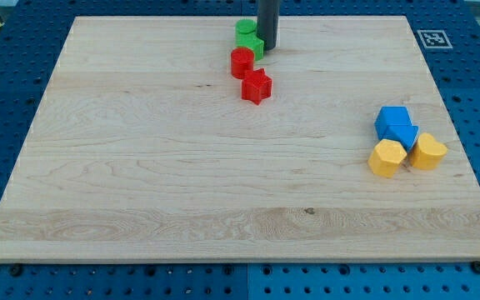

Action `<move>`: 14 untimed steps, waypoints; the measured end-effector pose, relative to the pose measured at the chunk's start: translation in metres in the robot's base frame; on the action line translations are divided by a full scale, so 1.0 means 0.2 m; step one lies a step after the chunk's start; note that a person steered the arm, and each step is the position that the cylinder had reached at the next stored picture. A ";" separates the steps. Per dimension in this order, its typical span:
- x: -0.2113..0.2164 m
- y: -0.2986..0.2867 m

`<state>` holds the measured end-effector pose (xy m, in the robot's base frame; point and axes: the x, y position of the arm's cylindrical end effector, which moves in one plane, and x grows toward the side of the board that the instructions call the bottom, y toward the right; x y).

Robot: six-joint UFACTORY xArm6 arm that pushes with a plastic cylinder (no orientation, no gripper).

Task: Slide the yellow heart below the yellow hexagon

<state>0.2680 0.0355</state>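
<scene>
The yellow heart (pixel 428 152) lies near the board's right edge, to the right of the yellow hexagon (pixel 387 157) and at about its height. Two blue blocks sit just above and between them: a blue cube (pixel 392 120) and a smaller blue block (pixel 405 136). My tip (pixel 268 47) is at the view's top centre, far from the yellow blocks, touching the right side of the green blocks (pixel 248 37).
A red cylinder (pixel 242 62) and a red star (pixel 257 85) lie just below the green blocks. The wooden board (pixel 182 167) rests on a blue perforated table. A marker tag (pixel 432 38) sits off the board's top right corner.
</scene>
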 end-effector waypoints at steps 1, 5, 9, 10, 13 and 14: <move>0.00 -0.01; 0.41 1.05; 1.24 1.16; 1.35 1.16; 1.45 1.15; 1.45 0.99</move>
<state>0.5579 0.2330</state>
